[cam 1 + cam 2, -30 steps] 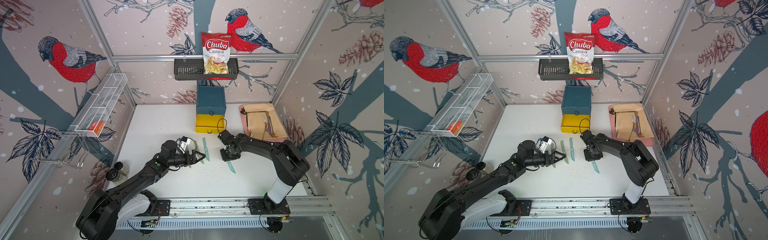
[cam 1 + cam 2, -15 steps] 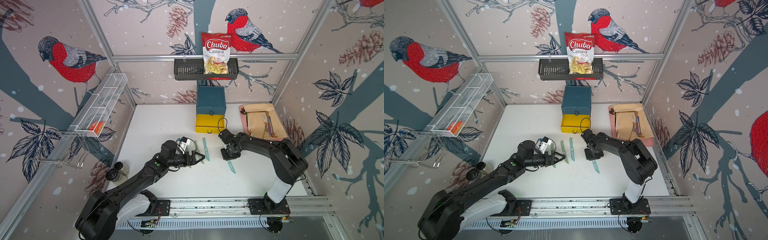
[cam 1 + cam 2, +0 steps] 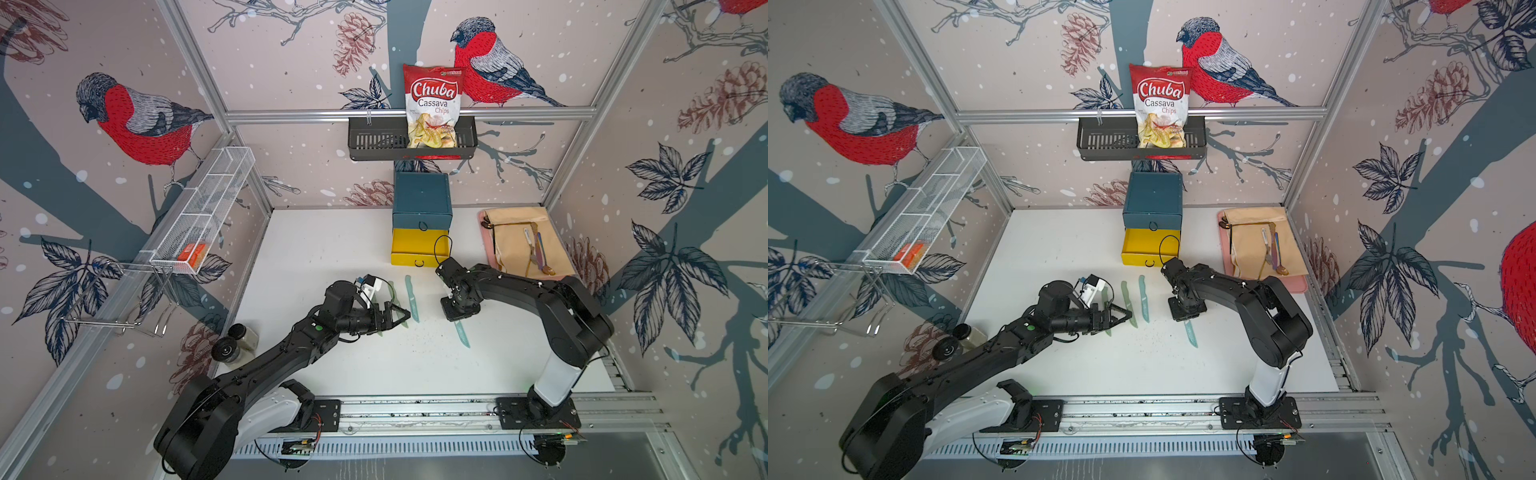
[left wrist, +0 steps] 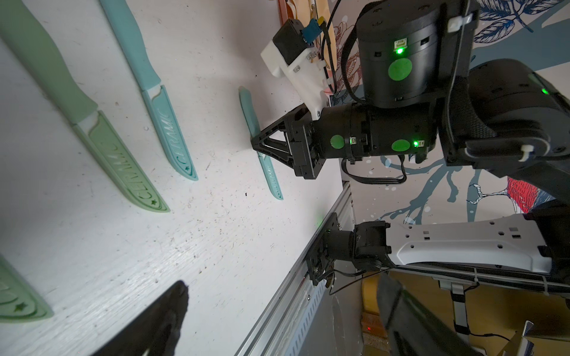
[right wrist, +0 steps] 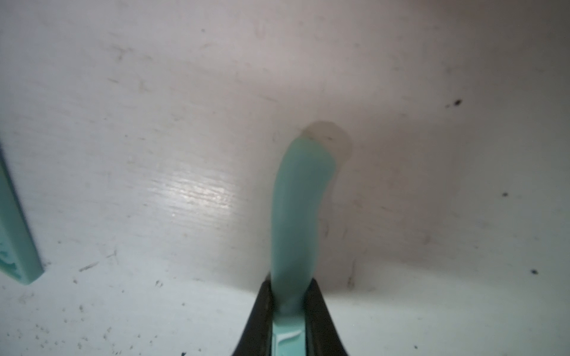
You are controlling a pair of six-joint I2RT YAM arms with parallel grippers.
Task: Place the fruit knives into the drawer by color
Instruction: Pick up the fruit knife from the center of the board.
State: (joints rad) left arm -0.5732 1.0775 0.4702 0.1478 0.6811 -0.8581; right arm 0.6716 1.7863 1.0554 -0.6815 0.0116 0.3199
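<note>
Grips the teal knife with the right jaws, narrow, near the joint of handle and blade, probably for a level lift. Lies flat on the bench, in front of the drawer. Holds the left jaws wide above a green knife, apparently waiting.

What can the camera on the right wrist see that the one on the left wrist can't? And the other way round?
Only the right wrist view: both black fingers pressed against the sides of the teal knife, seen close up. Only the left wrist view: one green knife, part of another, much of the right arm and the metal rail. Both: that held teal knife, a second teal knife beside it, and the white table.
</note>
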